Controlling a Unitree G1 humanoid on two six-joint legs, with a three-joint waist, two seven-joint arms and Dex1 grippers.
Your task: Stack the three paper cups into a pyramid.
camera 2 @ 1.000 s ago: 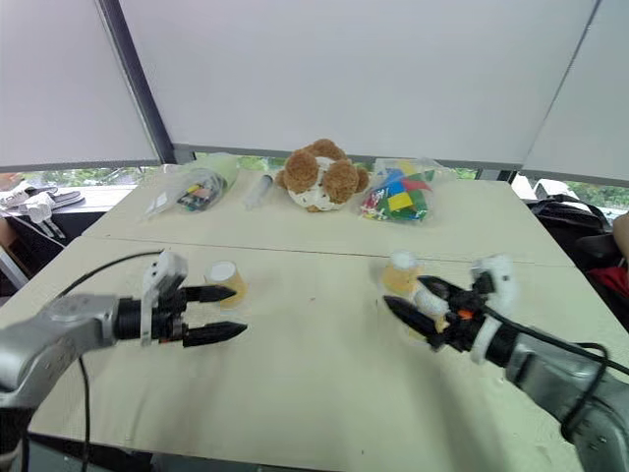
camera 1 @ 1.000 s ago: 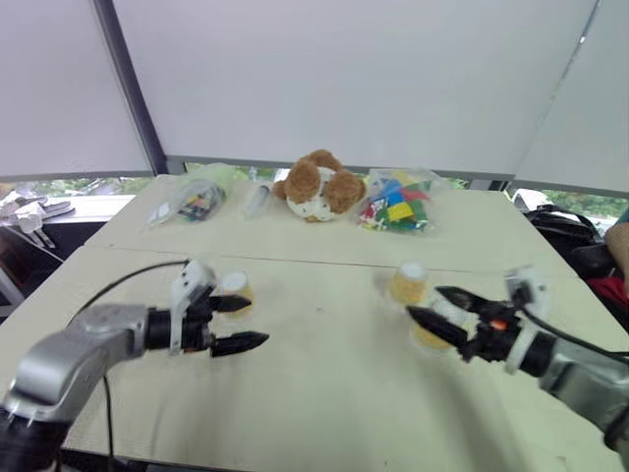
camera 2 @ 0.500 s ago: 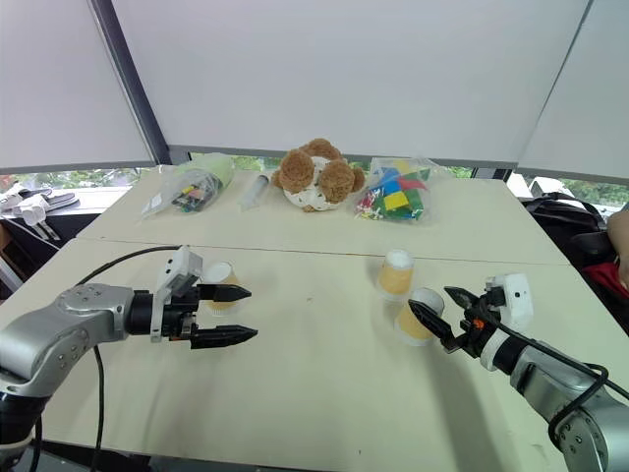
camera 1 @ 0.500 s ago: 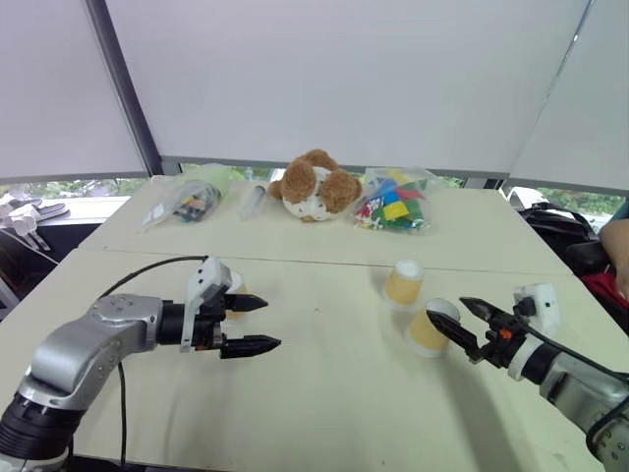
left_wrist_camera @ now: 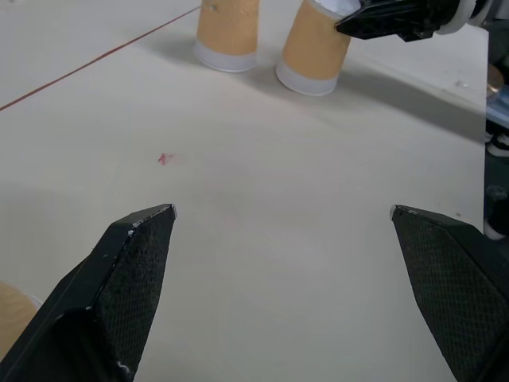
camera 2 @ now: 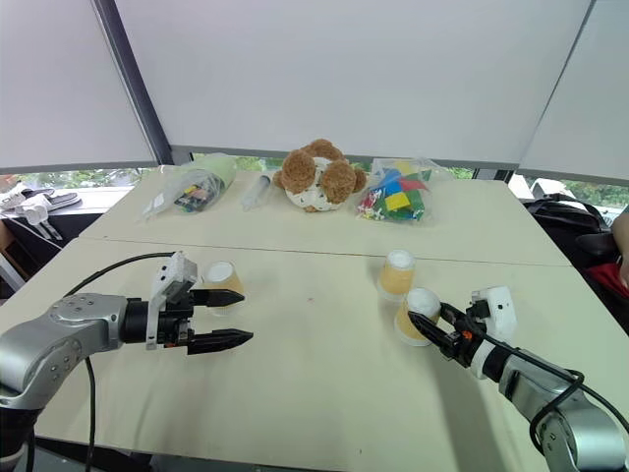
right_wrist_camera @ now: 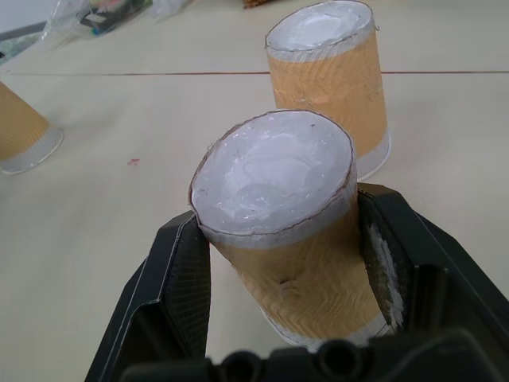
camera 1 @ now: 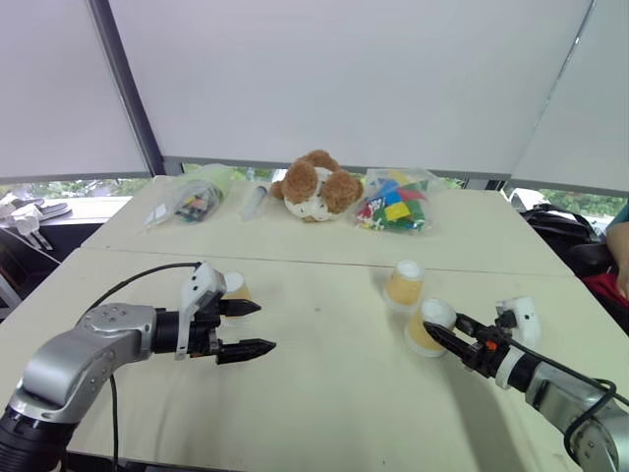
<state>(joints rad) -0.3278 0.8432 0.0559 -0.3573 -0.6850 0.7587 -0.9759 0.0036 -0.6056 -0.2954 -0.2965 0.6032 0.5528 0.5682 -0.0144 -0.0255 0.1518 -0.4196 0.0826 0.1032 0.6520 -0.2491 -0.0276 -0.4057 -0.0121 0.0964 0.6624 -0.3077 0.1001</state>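
Your right gripper (right_wrist_camera: 278, 263) has its jaws pressed on either side of the near cup (right_wrist_camera: 290, 239), high on its wall; it looks like a grip, cup not lifted, its mouth on the table (camera 1: 334, 393). That cup leans a little, white base up, long axis near vertical and tipped slightly. Just beside it, farther from you, the second cup (camera 1: 404, 284) stands upside down and upright, apart from the first by a thin gap or maybe touching at the rim, can't tell.

Your left gripper (camera 1: 241, 327) hangs with jaws spread wide and nothing between them. The third cup (camera 2: 223, 282) sits just behind the upper jaw tip, also base up, well apart from the other two.

Progress: early, by my read. No pyramid yet, nothing on top. Two cups are near each other on the right as a possible bottom row; the third is still out on the left side. Left to do: square up the pair side by side, then set the last one across their bases.

Bear (camera 1: 313, 185) and two bags at the far edge, out of the way.
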